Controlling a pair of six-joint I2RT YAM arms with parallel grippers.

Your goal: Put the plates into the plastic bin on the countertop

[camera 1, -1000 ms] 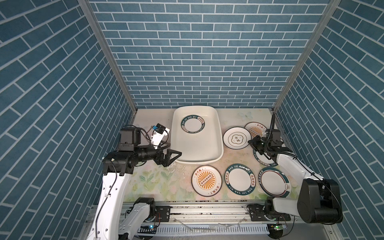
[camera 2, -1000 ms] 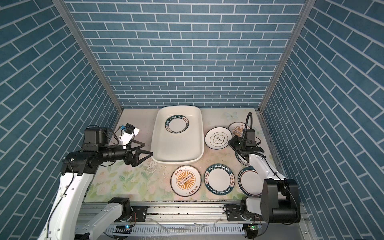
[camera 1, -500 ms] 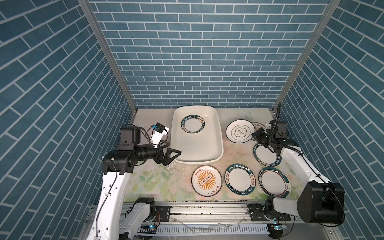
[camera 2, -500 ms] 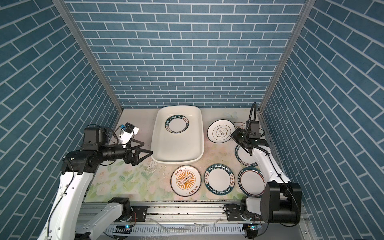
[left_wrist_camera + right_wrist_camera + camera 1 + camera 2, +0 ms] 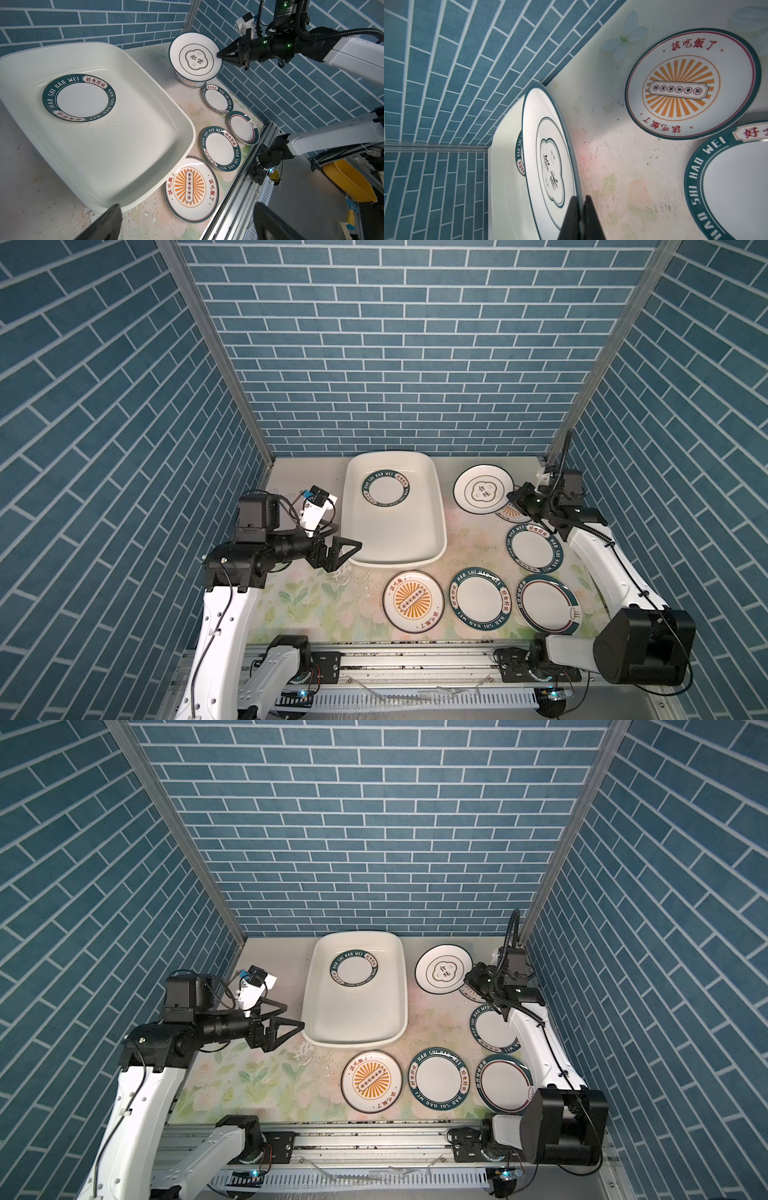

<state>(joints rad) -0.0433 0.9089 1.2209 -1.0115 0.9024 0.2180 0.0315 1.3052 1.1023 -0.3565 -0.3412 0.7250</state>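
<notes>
Risen off the surface [image 5: 316, 605], the cloud-emblem plate [image 5: 195, 57] hangs tilted, rim pinched in the right end effector [image 5: 218, 55]. That thin edge hold could slip before the plastic bin [image 5: 395, 539].

Bright, even overhead light, soft shadows, wrist views bending at the edges.

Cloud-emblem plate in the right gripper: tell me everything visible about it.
The cloud-emblem plate is round, glossy white and ceramic-looking. It has a thin dark teal rim line, an inner ring and a cloud-shaped outline around two black characters. The right gripper is shut on its rim and holds it lifted and tilted, off the countertop. The plate hangs to the right of the plastic bin and partly over a sunburst plate. Only the gripper visibly touches it.
</notes>
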